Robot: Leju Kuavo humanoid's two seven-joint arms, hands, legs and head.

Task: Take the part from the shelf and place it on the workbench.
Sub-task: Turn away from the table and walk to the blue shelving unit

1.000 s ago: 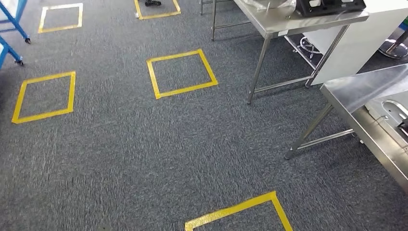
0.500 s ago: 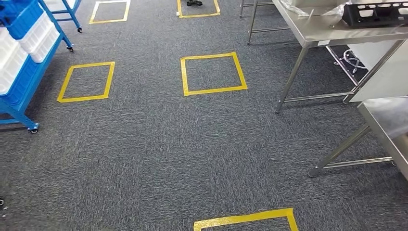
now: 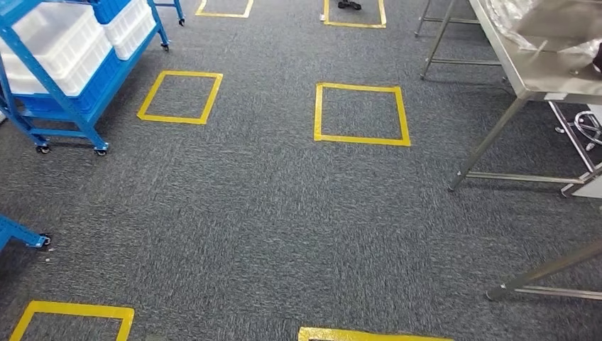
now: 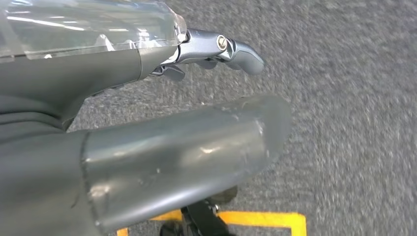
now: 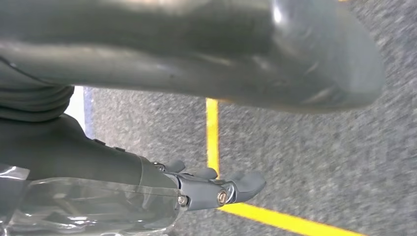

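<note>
Grey, short-looped carpet (image 3: 270, 213) is covering the whole floor, flecked and coarse in texture, and flat yellow tape squares (image 3: 362, 114) are lying on it in a loose grid. Taking the blue shelf (image 3: 64, 78) as the landmark: it is standing on small castors at the far left, a painted metal frame with slanted tiers, and it is holding rectangular white plastic bins (image 3: 53, 46) side by side with blue bins (image 3: 113, 8) under and on top of them; what is lying inside the bins cannot be told, so the part itself, its direction and its long axis cannot be made out. Well apart from the shelf, across the carpet to the right, a brushed stainless-steel workbench (image 3: 546, 71) is standing on thin angled legs, with crumpled clear plastic film (image 3: 532, 21) lying on its top. The left hand (image 4: 196, 98) is hanging over the carpet, its thick smooth grey thumb extended and its darker fingers (image 4: 236, 49) lying loosely apart, holding nothing. The right hand (image 5: 206, 147) is hanging likewise above a yellow tape line, its fingers (image 5: 241, 184) slightly curled yet apart, gripping nothing.
</note>
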